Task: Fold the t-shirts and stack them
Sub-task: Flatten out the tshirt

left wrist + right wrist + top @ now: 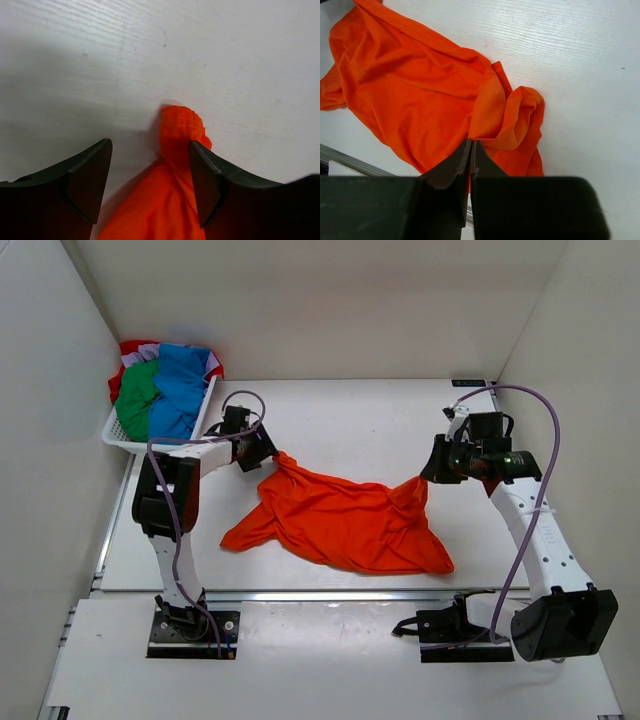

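**A:** From above, where does the work stand?

**B:** The soft orange cloth t-shirt [345,525] lies rumpled in the middle of the white table [380,415], stretched between the arms. The left gripper [262,453] is at its far-left corner. The right gripper [432,476] is at its right corner, which rises off the table. I judge they mean to pull it flat for folding. The blue t-shirt [182,385], green t-shirt [135,402] and red t-shirt [135,347] sit heaped in the white plastic basket [118,440] at the far left.

**A:** And the left wrist view?

**B:** The jaws stand well apart. A hemmed bunch of the shirt sits between them, against one finger [205,180], but not clamped.

**A:** Right wrist?

**B:** The fingers are pressed together, apparently pinching a thin fold of the shirt. The rest spreads away to the left.

**A:** Any writing?

**B:** None I can read. A small dark tag [468,383] on the table's far edge is too small to make out.
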`<move>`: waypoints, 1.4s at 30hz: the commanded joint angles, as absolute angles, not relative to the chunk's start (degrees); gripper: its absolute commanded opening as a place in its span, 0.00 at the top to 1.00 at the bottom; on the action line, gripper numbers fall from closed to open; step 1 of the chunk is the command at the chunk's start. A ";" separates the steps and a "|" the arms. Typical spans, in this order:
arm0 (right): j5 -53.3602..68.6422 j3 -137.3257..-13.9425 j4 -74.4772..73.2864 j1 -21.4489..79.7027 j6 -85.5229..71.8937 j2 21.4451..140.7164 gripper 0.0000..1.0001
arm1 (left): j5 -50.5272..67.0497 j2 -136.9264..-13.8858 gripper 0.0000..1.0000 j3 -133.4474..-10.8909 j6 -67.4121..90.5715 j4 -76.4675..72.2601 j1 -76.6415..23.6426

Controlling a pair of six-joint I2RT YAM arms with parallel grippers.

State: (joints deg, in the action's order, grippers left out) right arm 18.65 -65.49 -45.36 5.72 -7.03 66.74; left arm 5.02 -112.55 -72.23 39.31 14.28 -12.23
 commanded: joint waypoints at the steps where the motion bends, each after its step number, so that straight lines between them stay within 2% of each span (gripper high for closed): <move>1: 18.45 -65.21 -42.89 6.42 -7.29 67.23 1.00 | 6.68 -111.79 0.27 -73.39 41.21 10.20 -13.01; 4: 18.37 -64.69 -42.36 6.50 -7.38 67.59 1.00 | 7.64 -112.41 0.27 -72.87 42.27 8.88 -13.45; 8: 18.54 -64.16 -42.27 6.68 -7.47 67.76 1.00 | 9.57 -111.71 0.41 -70.32 44.82 4.93 -13.27; 10: 18.54 -63.90 -42.10 6.50 -7.47 67.76 1.00 | 10.89 -111.36 0.60 -69.53 46.14 2.39 -13.10; 11: 18.46 -63.64 -42.01 6.33 -7.73 67.50 1.00 | 11.33 -111.27 0.66 -69.00 46.06 1.94 -13.01; 12: 18.54 -63.37 -42.10 6.42 -7.65 67.41 1.00 | 11.77 -110.83 0.87 -69.08 46.23 1.15 -13.18; 13: 18.46 -63.63 -42.10 6.24 -7.65 67.41 1.00 | 12.39 -111.00 1.00 -69.26 46.23 1.23 -13.10; 17: 18.29 -64.07 -42.45 6.33 -8.00 66.45 1.00 | 11.35 -105.84 1.00 -68.56 46.76 2.20 -12.92; 22: 19.16 -73.89 -42.54 3.79 -9.31 64.25 1.00 | 9.93 -95.90 1.00 -72.85 48.42 6.83 -10.29; 28: 16.62 -87.34 -37.63 2.29 -12.21 60.12 1.00 | 5.90 -84.56 1.00 -89.43 45.62 18.44 -8.61; 33: 24.15 -98.87 -37.70 -7.00 -13.27 58.37 1.00 | 7.38 -79.72 1.00 -105.98 43.43 32.57 -5.80; 35: 23.05 -101.06 -37.96 -7.04 -12.49 56.44 1.00 | 6.51 -76.83 1.00 -110.55 42.10 36.73 -5.01; 42: 22.85 -108.71 -40.69 -7.03 -11.86 52.65 1.00 | 2.64 -65.14 1.00 -105.75 41.13 43.24 -4.83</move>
